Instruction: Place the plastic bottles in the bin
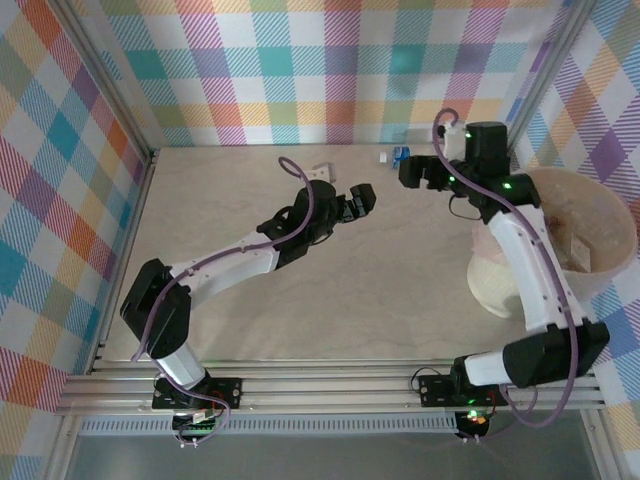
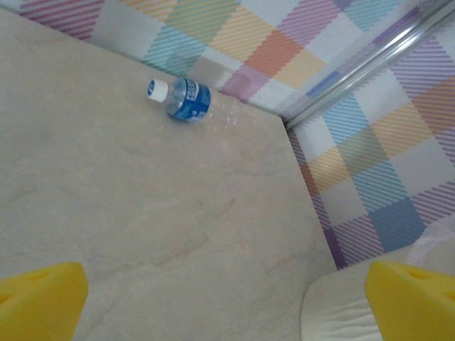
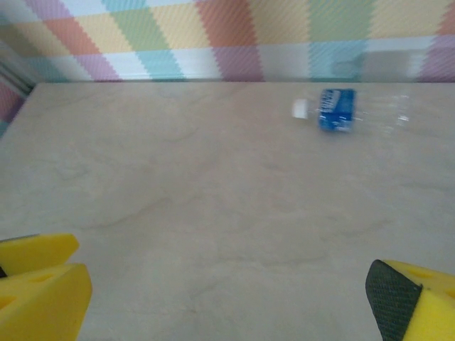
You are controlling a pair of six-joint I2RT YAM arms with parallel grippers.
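One plastic bottle [image 1: 398, 155], clear with a blue label and white cap, lies on its side by the back wall; it also appears in the left wrist view [image 2: 181, 97] and the right wrist view [image 3: 334, 108]. The cream-white bin [image 1: 610, 215] stands at the right, its rim [image 2: 334, 312] low in the left wrist view. My left gripper [image 1: 358, 200] hovers open over mid-table, nothing between its yellow fingers [image 2: 39, 298]. Just right of the bottle, my right gripper [image 1: 410, 172] is open and empty too, yellow fingers [image 3: 39, 284] wide apart.
Plaid walls close in the back and both sides of the beige table [image 1: 400, 300]. A small white piece [image 1: 322, 170] sits near the left arm's cable. Pale crumpled items [image 1: 580, 255] lie inside the bin. The right arm runs along the bin's near side.
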